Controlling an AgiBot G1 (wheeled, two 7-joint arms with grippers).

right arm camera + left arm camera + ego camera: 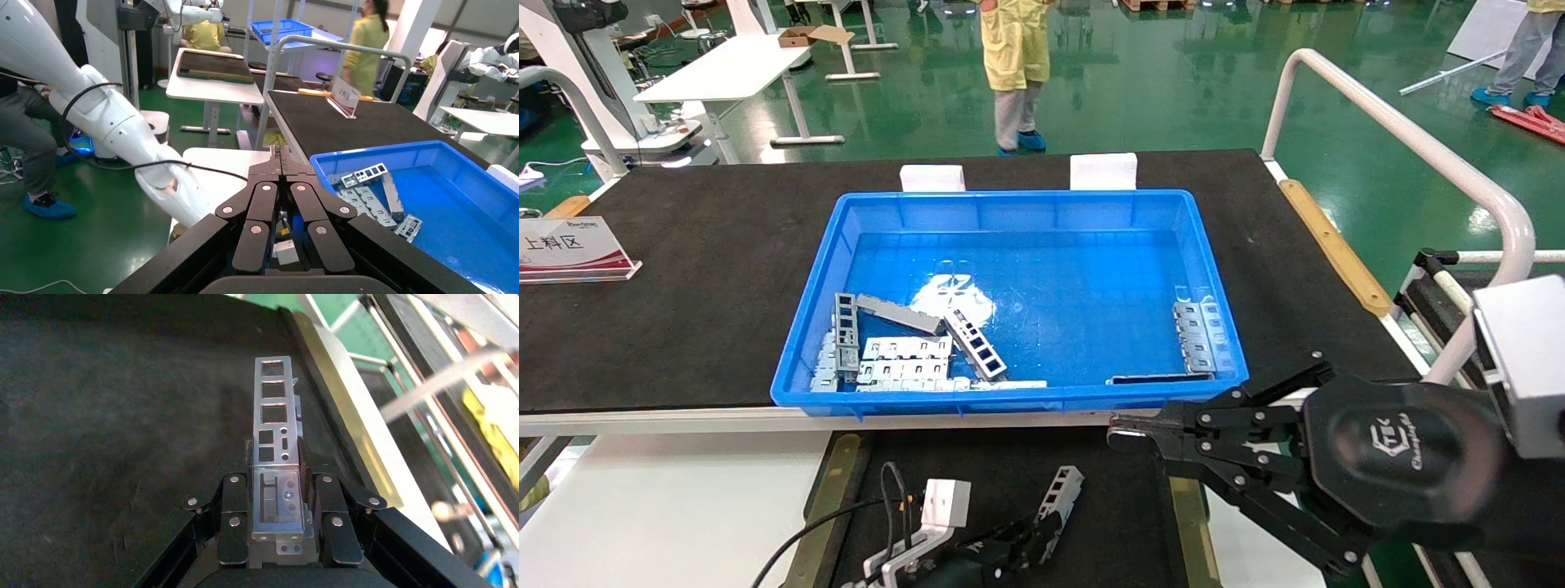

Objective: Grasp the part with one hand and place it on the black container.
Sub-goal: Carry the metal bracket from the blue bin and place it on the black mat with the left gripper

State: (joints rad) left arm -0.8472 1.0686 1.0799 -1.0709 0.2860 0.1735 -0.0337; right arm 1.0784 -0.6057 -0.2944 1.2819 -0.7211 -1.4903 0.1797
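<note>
My left gripper (1042,523) is shut on the part (1062,488), a silver-grey bracket with a row of rectangular windows, and holds it over the black container (1107,506), the matte-black tray between two brass rails at the front. In the left wrist view the part (275,410) sticks out forward from between the fingers (304,465), close above the tray surface (122,435); whether it touches the tray I cannot tell. My right gripper (1120,434) is shut and empty, hovering by the blue bin's near right corner, above the tray's right rail.
The blue bin (1009,204) on the black tabletop (682,245) holds several more brackets at its near left (903,359) and right (1196,336). A sign stand (568,249) is at far left. A white railing (1418,147) runs along the right. A person stands beyond the table.
</note>
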